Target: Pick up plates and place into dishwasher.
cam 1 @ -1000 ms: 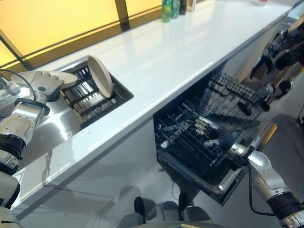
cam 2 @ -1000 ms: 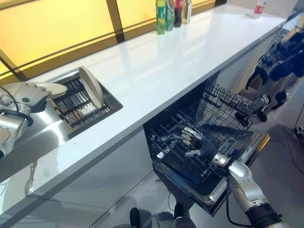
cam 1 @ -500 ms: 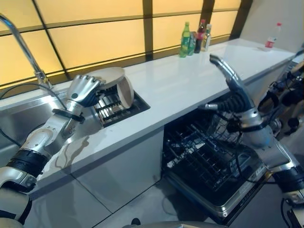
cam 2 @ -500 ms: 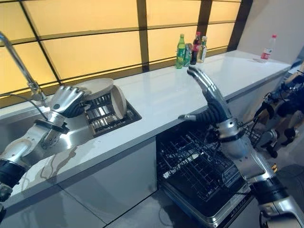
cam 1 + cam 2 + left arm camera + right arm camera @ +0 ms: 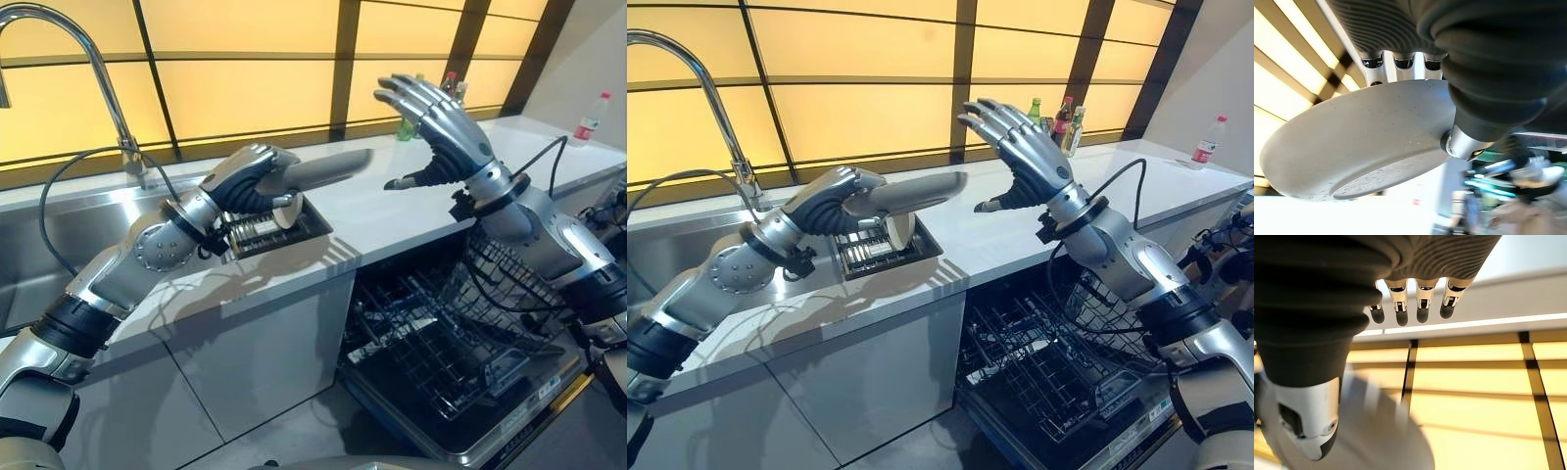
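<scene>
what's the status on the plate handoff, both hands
Left robot hand shut on plate, raised over counter. Right robot hand open beside plate. Dishwasher rack open below.

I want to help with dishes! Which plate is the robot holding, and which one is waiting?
The left hand holds the flat grey plate in the air. The other plate stands on edge in the sink rack.

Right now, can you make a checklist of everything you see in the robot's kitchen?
Surface: white counter, bare near its front edge.
Job's things: grey plate held level above the counter; another plate standing on edge in the sink rack; dishwasher open below, its wire rack pulled out.
Clutter: bottles at the counter's back; one bottle far right.
Hands: left hand curled round the held plate; right hand raised, fingers spread, holding nothing.
Cables: nothing seen apart from the robot's own.
Surroundings: tap, yellow window panels.
</scene>
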`<state>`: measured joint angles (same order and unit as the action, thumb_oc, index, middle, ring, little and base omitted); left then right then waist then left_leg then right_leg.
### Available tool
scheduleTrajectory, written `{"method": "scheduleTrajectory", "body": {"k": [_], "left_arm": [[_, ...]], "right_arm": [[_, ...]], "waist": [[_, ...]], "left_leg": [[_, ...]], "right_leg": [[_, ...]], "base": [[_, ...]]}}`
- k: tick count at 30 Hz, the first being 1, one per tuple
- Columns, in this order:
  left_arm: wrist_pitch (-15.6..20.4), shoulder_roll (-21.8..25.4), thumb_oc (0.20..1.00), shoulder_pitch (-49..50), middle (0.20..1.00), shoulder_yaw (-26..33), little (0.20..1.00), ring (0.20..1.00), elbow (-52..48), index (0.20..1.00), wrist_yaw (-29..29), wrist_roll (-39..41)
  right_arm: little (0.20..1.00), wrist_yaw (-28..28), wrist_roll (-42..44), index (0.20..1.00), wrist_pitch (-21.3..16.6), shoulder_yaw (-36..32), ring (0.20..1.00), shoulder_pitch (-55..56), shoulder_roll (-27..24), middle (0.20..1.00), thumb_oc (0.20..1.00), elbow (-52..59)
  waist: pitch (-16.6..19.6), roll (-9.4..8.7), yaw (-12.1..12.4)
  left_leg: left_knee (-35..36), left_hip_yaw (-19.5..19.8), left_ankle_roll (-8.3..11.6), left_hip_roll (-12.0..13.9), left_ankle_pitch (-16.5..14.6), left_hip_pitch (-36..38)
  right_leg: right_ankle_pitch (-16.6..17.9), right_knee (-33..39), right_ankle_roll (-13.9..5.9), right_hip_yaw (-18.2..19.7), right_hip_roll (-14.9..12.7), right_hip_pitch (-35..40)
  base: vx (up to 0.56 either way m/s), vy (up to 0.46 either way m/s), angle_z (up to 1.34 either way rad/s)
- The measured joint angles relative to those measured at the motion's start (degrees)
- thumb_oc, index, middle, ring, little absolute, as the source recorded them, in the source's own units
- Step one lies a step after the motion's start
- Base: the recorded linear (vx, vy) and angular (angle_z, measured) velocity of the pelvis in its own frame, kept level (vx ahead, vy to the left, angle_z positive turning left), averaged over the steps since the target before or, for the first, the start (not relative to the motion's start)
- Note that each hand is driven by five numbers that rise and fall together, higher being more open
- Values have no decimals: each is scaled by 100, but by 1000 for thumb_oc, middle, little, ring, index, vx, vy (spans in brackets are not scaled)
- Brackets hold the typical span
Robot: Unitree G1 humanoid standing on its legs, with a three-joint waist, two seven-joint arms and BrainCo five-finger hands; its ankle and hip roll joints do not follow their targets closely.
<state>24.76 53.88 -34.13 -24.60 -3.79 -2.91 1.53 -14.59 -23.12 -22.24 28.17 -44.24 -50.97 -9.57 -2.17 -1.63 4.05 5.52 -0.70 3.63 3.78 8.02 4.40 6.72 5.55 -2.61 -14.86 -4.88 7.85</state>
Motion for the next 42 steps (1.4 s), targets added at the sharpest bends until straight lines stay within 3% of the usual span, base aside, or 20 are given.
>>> {"method": "scheduleTrajectory", "body": {"k": [12, 13, 14, 22, 31, 32, 33, 37, 42], "left_arm": [[85, -177, 200, -441, 200, -204, 200, 200, -128, 200, -437, 654], [85, -204, 200, -446, 200, -231, 200, 200, -147, 200, -441, 670], [85, -251, 200, -446, 200, -246, 200, 200, -154, 200, -441, 672], [55, -399, 200, -499, 200, -245, 200, 200, -171, 200, -460, 654], [-44, -506, 200, -500, 200, -154, 200, 200, -173, 200, -457, 645], [-54, -524, 457, -500, 457, -135, 457, 457, -173, 457, -456, 638], [-74, -542, 1000, -500, 1000, -125, 1000, 1000, -173, 1000, -445, 621], [-220, -541, 1000, -499, 1000, -120, 1000, 1000, -162, 1000, -361, 472], [-238, -64, 1000, -482, 1000, 15, 1000, 1000, 221, 1000, 470, -591]], "right_arm": [[1000, 788, 318, 1000, 239, 604, 1000, -341, 82, 1000, 1000, -526], [275, 851, 400, 275, 255, 644, 275, -341, 101, 275, 275, -558], [200, 930, 487, 200, 268, 648, 200, -341, 141, 200, 200, -602], [200, 1276, 1533, 200, 426, 647, 200, -341, 440, 200, 200, -879], [200, 1232, 1900, 200, 515, 591, 200, -256, 602, 200, 200, -948], [200, 1214, 1937, 200, 515, 578, 200, -247, 602, 200, 200, -948], [200, 1194, 1939, 200, 513, 536, 200, -225, 605, 200, 200, -943], [200, 1169, 1941, 200, 467, 255, 200, -43, 607, 200, 200, -858], [200, 1382, 2032, 200, 457, -367, 200, 517, 408, 200, 200, -669]], "waist": [[147, 49, 11], [165, 60, 11], [181, 74, 11], [215, 87, 4], [238, 127, -12], [239, 130, -14], [239, 131, -16], [238, 135, -15], [220, 157, -29]], "left_leg": [[0, 83, 1, -7, 1, -7], [0, 84, 1, -7, 1, -6], [0, 84, 1, -7, 1, -6], [0, 91, 1, -2, 1, 5], [0, 89, 0, -3, 1, 10], [0, 89, 0, -2, 1, 10], [0, 89, 0, -1, 1, 12], [1, 85, 0, 0, 1, 11], [1, 69, 2, 3, 0, 1]], "right_leg": [[-7, 0, 7, -66, 1, 31], [-7, 0, 7, -66, 1, 31], [-7, 0, 7, -66, 1, 32], [-6, 1, 8, -67, 8, 44], [-6, 1, 7, -61, 8, 45], [-6, 1, 7, -60, 8, 45], [-7, 1, 8, -59, 10, 45], [-7, 0, 8, -53, 10, 43], [-13, 0, 17, 11, 20, -2]], "base": [[9, 0, 3], [0, 0, 0], [0, 0, 0], [0, 0, 0], [0, 0, 0], [0, 0, 0], [0, 0, 0], [0, 0, 0], [29, 7, -3]]}}
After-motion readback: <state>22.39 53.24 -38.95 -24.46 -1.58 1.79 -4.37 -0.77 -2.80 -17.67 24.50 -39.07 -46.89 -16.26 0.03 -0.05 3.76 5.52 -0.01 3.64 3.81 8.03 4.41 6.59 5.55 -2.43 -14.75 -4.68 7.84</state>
